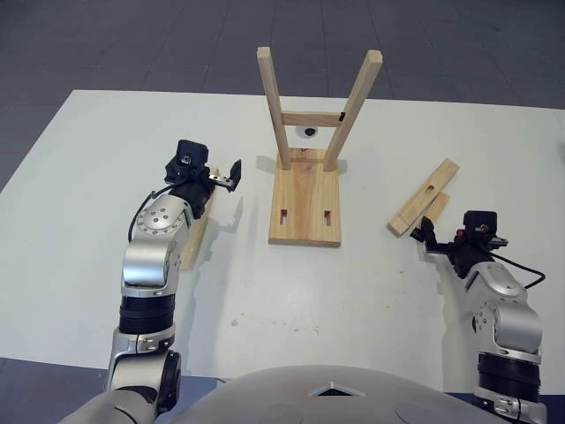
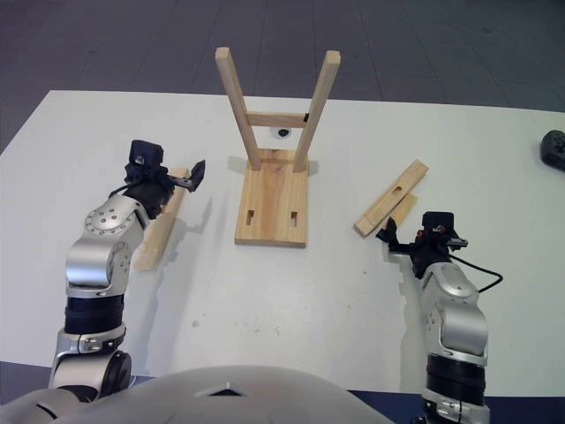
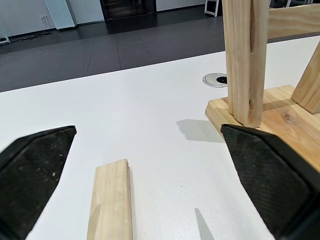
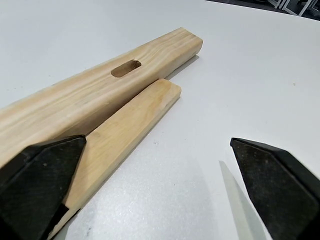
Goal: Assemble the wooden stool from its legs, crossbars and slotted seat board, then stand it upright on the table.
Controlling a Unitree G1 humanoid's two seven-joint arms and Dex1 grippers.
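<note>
The slotted seat board (image 1: 305,208) lies flat mid-table. Two legs (image 1: 272,97) (image 1: 357,102) stand in its far slots, joined by a crossbar (image 1: 311,117); the two near slots are empty. On the left lies a loose wooden leg (image 1: 192,238), and my left gripper (image 1: 207,177) hovers open over its far end (image 3: 111,200), holding nothing. To the right, a slotted leg (image 1: 425,196) lies with a shorter crossbar (image 4: 125,130) against it. My right gripper (image 4: 158,141) is open just short of their near ends, holding nothing.
A round cable grommet (image 1: 308,132) sits in the white table (image 1: 97,132) behind the standing legs. A dark object (image 2: 554,148) rests at the far right edge. Bare tabletop lies in front of the seat board.
</note>
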